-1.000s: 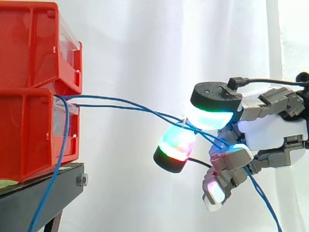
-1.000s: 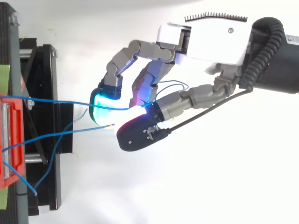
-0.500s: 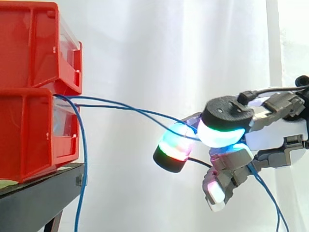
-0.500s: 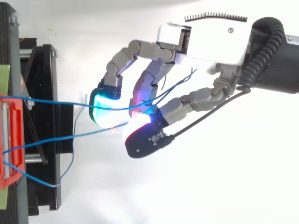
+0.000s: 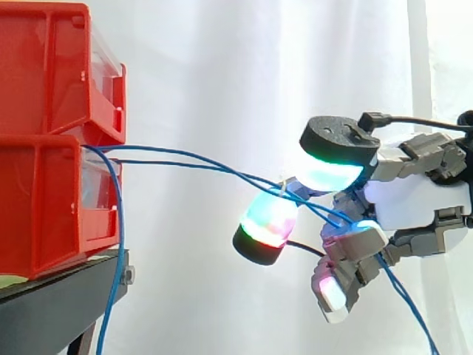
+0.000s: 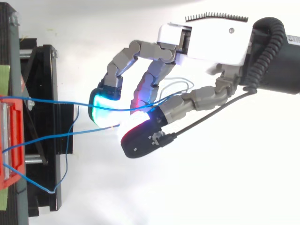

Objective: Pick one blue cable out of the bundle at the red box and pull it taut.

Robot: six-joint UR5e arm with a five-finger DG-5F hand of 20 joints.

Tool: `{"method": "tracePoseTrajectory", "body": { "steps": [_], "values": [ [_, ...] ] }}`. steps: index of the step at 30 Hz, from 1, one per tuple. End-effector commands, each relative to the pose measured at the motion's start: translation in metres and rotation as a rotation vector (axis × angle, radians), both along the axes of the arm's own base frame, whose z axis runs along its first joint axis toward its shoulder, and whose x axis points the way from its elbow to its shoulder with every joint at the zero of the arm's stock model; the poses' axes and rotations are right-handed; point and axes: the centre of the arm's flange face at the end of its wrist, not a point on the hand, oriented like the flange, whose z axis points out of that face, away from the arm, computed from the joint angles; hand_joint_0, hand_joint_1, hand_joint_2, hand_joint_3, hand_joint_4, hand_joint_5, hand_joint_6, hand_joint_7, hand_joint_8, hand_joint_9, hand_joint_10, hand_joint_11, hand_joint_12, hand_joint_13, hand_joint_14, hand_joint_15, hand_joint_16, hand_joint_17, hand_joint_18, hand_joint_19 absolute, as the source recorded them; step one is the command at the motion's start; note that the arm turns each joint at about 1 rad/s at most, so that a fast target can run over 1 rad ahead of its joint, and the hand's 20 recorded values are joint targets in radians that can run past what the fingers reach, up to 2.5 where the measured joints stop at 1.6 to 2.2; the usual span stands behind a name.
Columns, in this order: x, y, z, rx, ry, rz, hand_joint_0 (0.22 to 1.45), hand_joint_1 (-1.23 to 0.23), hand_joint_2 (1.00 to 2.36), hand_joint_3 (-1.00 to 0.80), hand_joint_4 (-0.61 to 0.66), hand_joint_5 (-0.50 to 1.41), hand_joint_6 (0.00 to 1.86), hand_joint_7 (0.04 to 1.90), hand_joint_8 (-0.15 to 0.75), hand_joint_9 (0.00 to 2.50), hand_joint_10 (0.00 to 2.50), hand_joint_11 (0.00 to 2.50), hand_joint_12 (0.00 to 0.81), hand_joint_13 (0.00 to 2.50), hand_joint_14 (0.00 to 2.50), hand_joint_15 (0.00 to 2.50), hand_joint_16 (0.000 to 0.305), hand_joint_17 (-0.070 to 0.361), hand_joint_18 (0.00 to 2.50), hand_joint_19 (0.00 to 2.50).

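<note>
The hand [image 6: 206, 42] is showing white and grey, its pads [image 5: 267, 220] glowing cyan, green, magenta and red. Beyond its fingertips, blue cables [image 5: 170, 163] are meeting red bins [image 5: 52, 140] on a black stand [image 5: 59, 307], against a white curtain [image 5: 222, 74].

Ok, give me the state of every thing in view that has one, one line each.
red boxes: stacked, upright on the stand
stand: carrying the red boxes
hand: fingers curled, glowing pads apart, a blue cable lying across the fingers
draped cable: running from the red boxes to the hand, slightly curved, not fully taut
loose cable: hanging slack beside the stand
</note>
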Motion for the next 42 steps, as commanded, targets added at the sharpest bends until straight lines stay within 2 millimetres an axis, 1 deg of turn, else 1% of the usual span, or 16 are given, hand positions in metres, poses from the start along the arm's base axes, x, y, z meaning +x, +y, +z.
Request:
{"method": "tracePoseTrajectory", "body": {
  "steps": [1, 4, 9, 13, 14, 15, 16, 21, 24, 26, 28, 29, 30, 32, 37, 42],
  "values": [
    [0.0, 0.0, 0.0, 0.002, -0.001, -0.001, 0.55, -0.69, 1.0, -0.48, 0.05, -0.12, 0.91, 0.72, 0.364, 1.18, 0.19, 1.21, 0.395, 1.01, 0.02, 0.56, 0.053, 0.118, 0.79, 0.45],
    [0.0, 0.0, 0.0, 0.003, 0.001, 0.001, 0.6, -0.74, 1.01, -0.4, 0.04, -0.12, 0.92, 0.74, 0.348, 1.2, 0.16, 1.23, 0.383, 1.01, 0.02, 0.56, 0.05, 0.113, 0.8, 0.45],
    [0.0, 0.0, 0.0, 0.004, 0.001, 0.0, 0.7, -0.86, 1.02, -0.33, -0.09, -0.13, 0.94, 0.79, 0.347, 1.18, 0.26, 1.2, 0.37, 1.03, 0.02, 0.55, 0.048, 0.109, 0.84, 0.43],
    [0.002, 0.0, 0.003, 0.006, -0.007, 0.0, 0.77, -0.91, 1.01, -0.36, -0.14, -0.13, 0.95, 0.93, 0.338, 1.19, 0.26, 1.21, 0.364, 1.05, 0.02, 0.56, 0.047, 0.106, 0.84, 0.42],
    [0.002, 0.0, 0.004, 0.006, -0.009, 0.0, 0.79, -0.92, 1.01, -0.4, -0.17, -0.14, 0.98, 0.82, 0.323, 1.17, 0.26, 1.21, 0.361, 1.04, 0.02, 0.56, 0.047, 0.106, 0.84, 0.42],
    [0.002, -0.001, 0.008, 0.006, -0.007, -0.001, 0.79, -0.92, 1.01, -0.41, -0.16, -0.14, 0.98, 0.81, 0.324, 1.17, 0.27, 1.21, 0.362, 1.04, 0.02, 0.56, 0.047, 0.107, 0.84, 0.42],
    [0.003, -0.002, 0.011, 0.006, -0.006, -0.003, 0.8, -0.94, 1.0, -0.49, -0.13, -0.15, 0.99, 0.75, 0.309, 1.13, 0.29, 1.18, 0.357, 1.02, 0.02, 0.56, 0.048, 0.108, 0.85, 0.4],
    [0.002, -0.003, 0.018, 0.003, 0.026, -0.003, 0.71, -1.02, 1.0, -0.5, -0.02, -0.16, 0.98, 0.62, 0.275, 1.02, 0.32, 1.14, 0.352, 0.95, 0.02, 0.54, 0.049, 0.11, 0.82, 0.34],
    [0.001, -0.003, 0.019, 0.003, 0.037, -0.003, 0.56, -1.06, 1.0, -0.5, 0.01, -0.17, 0.98, 0.61, 0.301, 1.01, 0.37, 1.11, 0.358, 0.94, 0.02, 0.55, 0.051, 0.114, 0.81, 0.37],
    [0.001, -0.003, 0.019, 0.002, 0.039, -0.003, 0.47, -1.0, 1.0, -0.5, 0.04, -0.15, 0.96, 0.61, 0.351, 1.05, 0.42, 1.05, 0.387, 0.97, 0.01, 0.54, 0.055, 0.123, 0.84, 0.38],
    [0.001, -0.003, 0.019, 0.002, 0.039, -0.003, 0.44, -0.9, 1.0, -0.5, 0.06, -0.13, 0.93, 0.62, 0.38, 1.09, 0.42, 1.02, 0.409, 0.99, 0.02, 0.55, 0.056, 0.127, 0.84, 0.39],
    [0.001, -0.003, 0.021, 0.003, 0.037, -0.003, 0.43, -0.78, 1.0, -0.5, 0.05, -0.12, 0.91, 0.65, 0.388, 1.12, 0.39, 1.04, 0.419, 1.0, 0.01, 0.54, 0.056, 0.127, 0.84, 0.4],
    [0.001, -0.003, 0.019, 0.002, 0.039, -0.003, 0.44, -0.73, 1.0, -0.5, 0.05, -0.12, 0.9, 0.65, 0.379, 1.13, 0.37, 1.04, 0.418, 1.0, 0.01, 0.54, 0.056, 0.125, 0.82, 0.4],
    [0.001, -0.003, 0.019, 0.002, 0.038, -0.005, 0.5, -0.62, 1.0, -0.5, 0.02, -0.12, 0.86, 0.71, 0.351, 1.18, 0.17, 1.18, 0.395, 0.98, 0.02, 0.55, 0.047, 0.105, 0.7, 0.42],
    [0.001, -0.003, 0.019, 0.002, 0.039, -0.003, 0.56, -0.64, 1.0, -0.48, 0.0, -0.11, 0.85, 0.78, 0.331, 1.23, 0.02, 1.28, 0.378, 0.96, 0.02, 0.55, 0.042, 0.095, 0.66, 0.44],
    [0.001, -0.003, 0.019, 0.002, 0.039, -0.003, 0.58, -0.67, 1.01, -0.41, 0.01, -0.11, 0.86, 0.79, 0.331, 1.24, 0.02, 1.3, 0.374, 0.96, 0.01, 0.54, 0.04, 0.091, 0.66, 0.44]
  ]
}}
